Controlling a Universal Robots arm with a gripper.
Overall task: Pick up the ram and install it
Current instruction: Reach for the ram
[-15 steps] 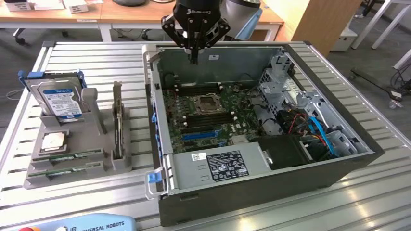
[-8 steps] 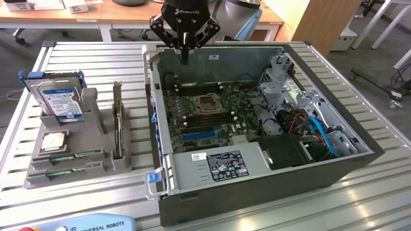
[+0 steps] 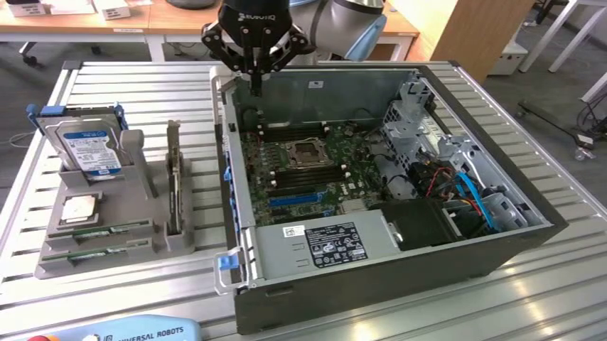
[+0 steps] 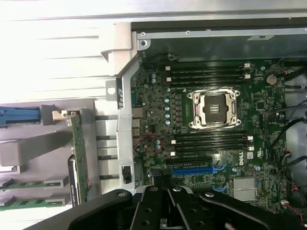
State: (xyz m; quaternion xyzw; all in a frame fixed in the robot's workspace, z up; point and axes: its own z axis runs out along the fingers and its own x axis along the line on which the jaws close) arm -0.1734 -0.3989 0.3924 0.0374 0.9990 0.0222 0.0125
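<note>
Exterior view: arm cut off at the frame's top. The claw (image 3: pixel 254 79) is pinched shut, holding nothing, above the rear wall of the open case (image 3: pixel 379 291). A grey holder (image 3: pixel 114 266) on the tabletop (image 3: pixel 142 85) carries a drive (image 3: pixel 90 145) and a card (image 3: pixel 173 185) seen edge-on. In its front slots lie the ram (image 3: pixel 102 230), a thin green strip half sunk, and another stick (image 3: pixel 90 252) beside it. Wrist view: claw (image 4: pixel 168 206) dark, tips together. The ram (image 4: pixel 36 183) is cut by the frame edge, label unreadable. The case (image 4: pixel 192 33) holds a board (image 4: pixel 153 96).
</note>
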